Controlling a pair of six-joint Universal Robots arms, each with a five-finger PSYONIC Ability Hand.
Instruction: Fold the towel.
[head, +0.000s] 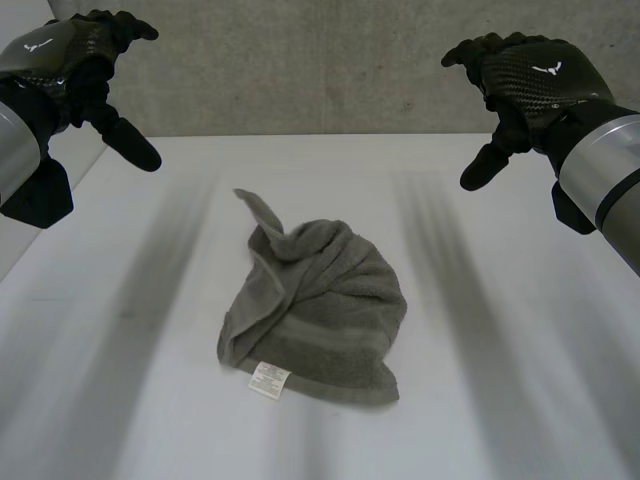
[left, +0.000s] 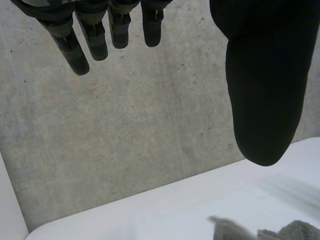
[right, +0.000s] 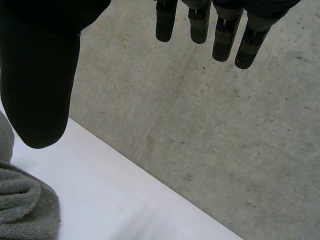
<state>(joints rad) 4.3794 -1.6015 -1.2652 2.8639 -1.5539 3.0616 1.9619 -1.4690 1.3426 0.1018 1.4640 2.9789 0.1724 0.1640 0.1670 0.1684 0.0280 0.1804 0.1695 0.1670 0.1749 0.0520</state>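
Observation:
A grey towel (head: 315, 310) lies crumpled in a heap on the middle of the white table (head: 500, 400), a white label (head: 269, 378) at its near edge and one corner poking up at the back. My left hand (head: 75, 60) hovers high above the table's far left, open and empty, well clear of the towel. My right hand (head: 530, 80) hovers high at the far right, also open and empty. In the left wrist view the fingers (left: 95, 35) hang relaxed, with a bit of towel (left: 295, 231) far past the thumb. The right wrist view has towel (right: 22, 205) below the thumb (right: 40, 85).
A grey concrete wall (head: 320, 60) stands behind the table's far edge. The table's left edge runs close under my left arm.

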